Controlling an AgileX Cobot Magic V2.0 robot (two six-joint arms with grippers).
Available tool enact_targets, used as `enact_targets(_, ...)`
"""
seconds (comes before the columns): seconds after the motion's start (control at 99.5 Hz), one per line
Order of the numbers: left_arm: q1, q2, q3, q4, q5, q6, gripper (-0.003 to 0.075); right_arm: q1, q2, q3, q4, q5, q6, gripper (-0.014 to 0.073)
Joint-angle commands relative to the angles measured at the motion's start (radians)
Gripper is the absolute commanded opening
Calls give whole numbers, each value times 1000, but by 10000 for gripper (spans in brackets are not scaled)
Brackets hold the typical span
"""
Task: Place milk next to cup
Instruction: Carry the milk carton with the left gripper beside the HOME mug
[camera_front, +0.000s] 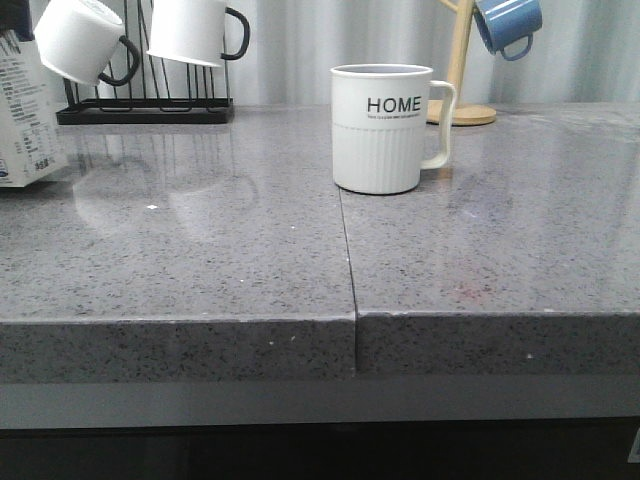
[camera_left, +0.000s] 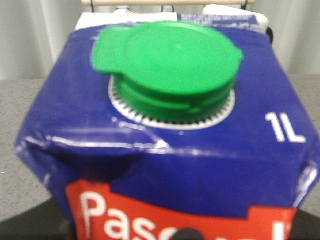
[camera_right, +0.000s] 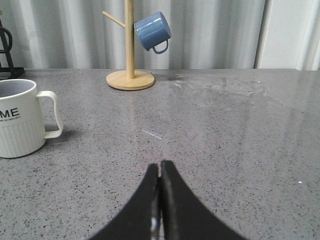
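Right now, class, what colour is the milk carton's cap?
Green cap, best seen in the left wrist view.

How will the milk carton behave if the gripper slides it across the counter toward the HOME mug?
The milk carton stands tall on a narrow base, so a high push may tip it. Its creased paperboard top suggests walls that dent under a squeeze. The counter looks glossy, so a low push would probably slide it.

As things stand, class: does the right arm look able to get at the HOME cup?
Probably yes. The right gripper, fingers closed and empty, sits high over bare counter; nothing stands between it and the cup.
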Motion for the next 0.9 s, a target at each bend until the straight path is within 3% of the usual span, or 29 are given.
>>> enact_targets(0.0,-49,-83,-69,-52,-186,53,122,-6,9,-24,-9,-82,1,-122)
enact_targets(0.211,-194,-85,-141,-236,-166,248,122,-6,9,-24,-9,-82,1,-122)
enact_targets(0.623,-428,50,-294,-445,-205,395,122,-6,9,-24,-9,-82,1,-122)
enact_targets(0.894,-529,122,-309,-596,-348,475,122,-6,9,-24,-9,-82,1,-122)
